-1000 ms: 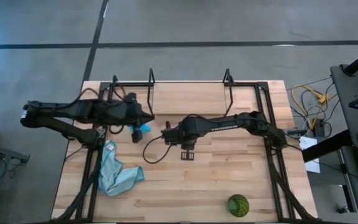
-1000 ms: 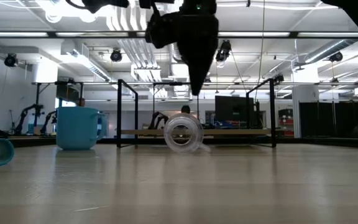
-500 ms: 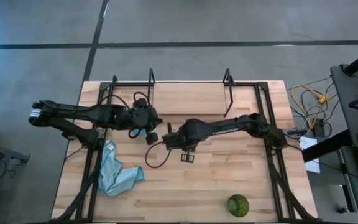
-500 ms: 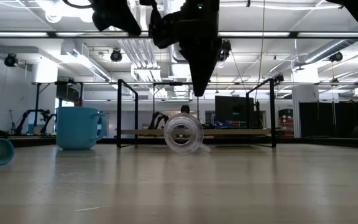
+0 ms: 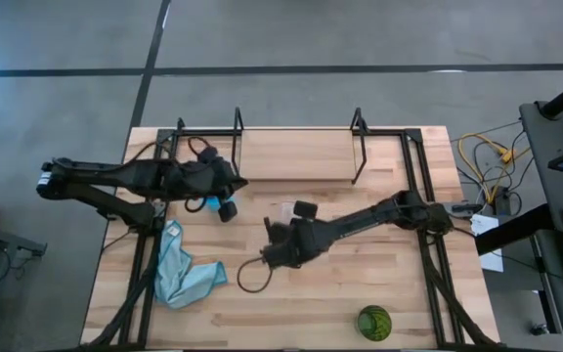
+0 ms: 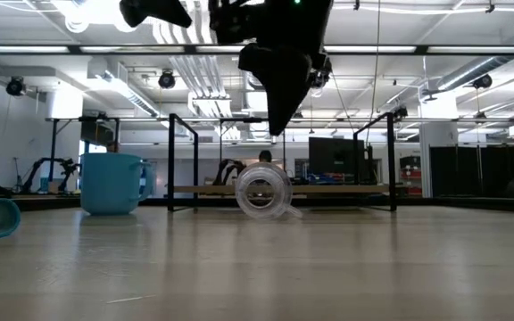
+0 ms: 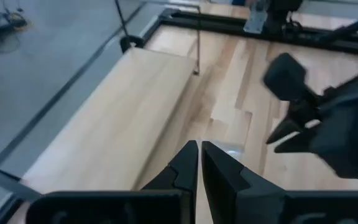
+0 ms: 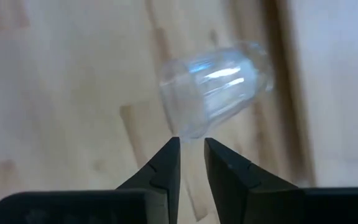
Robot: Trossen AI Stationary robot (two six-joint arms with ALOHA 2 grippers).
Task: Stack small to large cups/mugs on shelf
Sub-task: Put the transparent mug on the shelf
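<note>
The small clear cup (image 8: 216, 87) lies on its side on the table in front of the shelf (image 5: 291, 156); in the low view its round mouth (image 6: 262, 190) faces the near edge. My right gripper (image 8: 191, 144) hangs above it, slanting down and open by a narrow gap, and it touches nothing (image 6: 279, 125). The blue mug (image 6: 112, 183) stands upright at the left, mostly hidden under my left arm (image 5: 206, 203). My left gripper (image 7: 199, 149) is shut and empty, raised above the mug. The green cup (image 5: 374, 321) stands near the front edge on the right.
A light blue cloth (image 5: 184, 274) lies crumpled at the front left. The shelf's black wire end frames (image 5: 360, 147) rise at the back. My right arm's cable loop (image 5: 252, 279) hangs over the middle of the table. Bare wood lies between the cloth and the green cup.
My right gripper has turned about its wrist; it now slants down over the clear cup. My left gripper reached a little toward the right and came back. The cups have stayed where they were.
</note>
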